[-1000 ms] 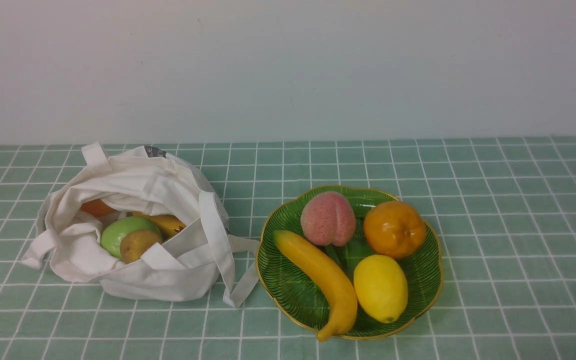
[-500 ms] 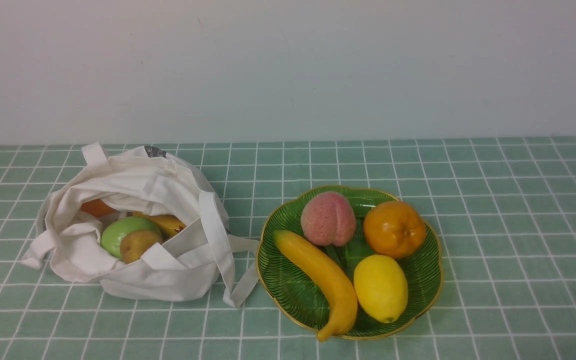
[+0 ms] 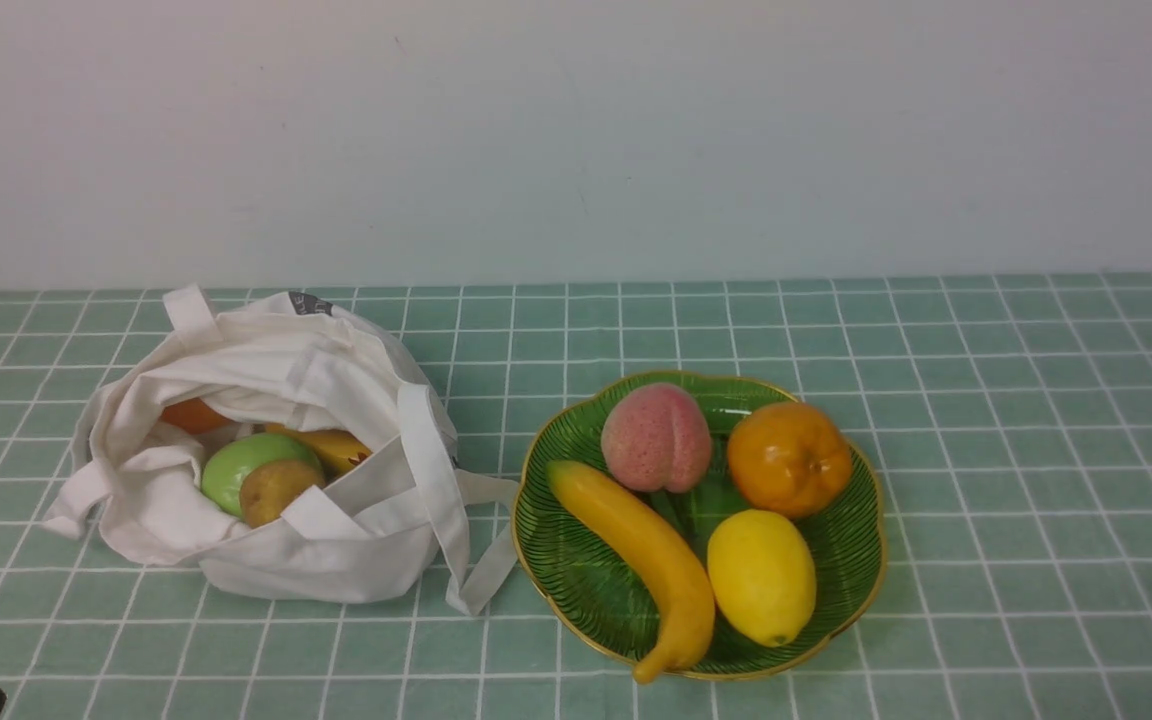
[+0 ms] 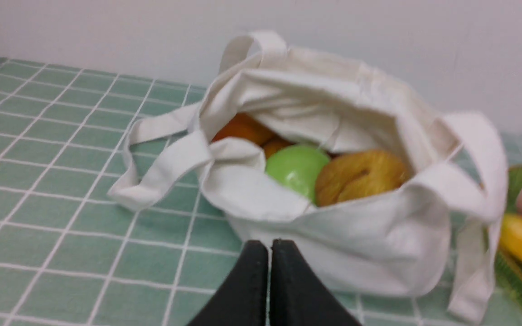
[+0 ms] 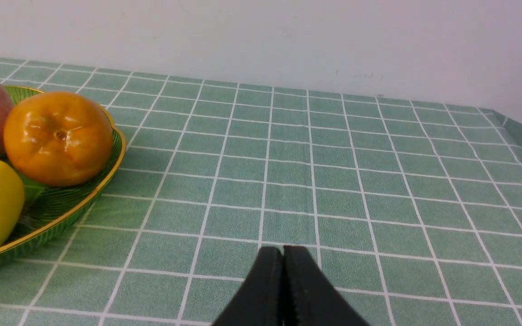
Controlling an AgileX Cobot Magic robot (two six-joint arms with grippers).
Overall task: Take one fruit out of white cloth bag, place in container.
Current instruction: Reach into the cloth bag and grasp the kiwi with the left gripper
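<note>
Beyond the left fingers (image 4: 247,285), the fruit (image 4: 360,174) sits inside the bag (image 4: 379,253).

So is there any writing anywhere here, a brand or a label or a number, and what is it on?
On the dark label at the top edge of the white cloth bag: a few pale letters, too small and blurred to read.
No other text: none shows on the green dish or on the checked tablecloth.
</note>
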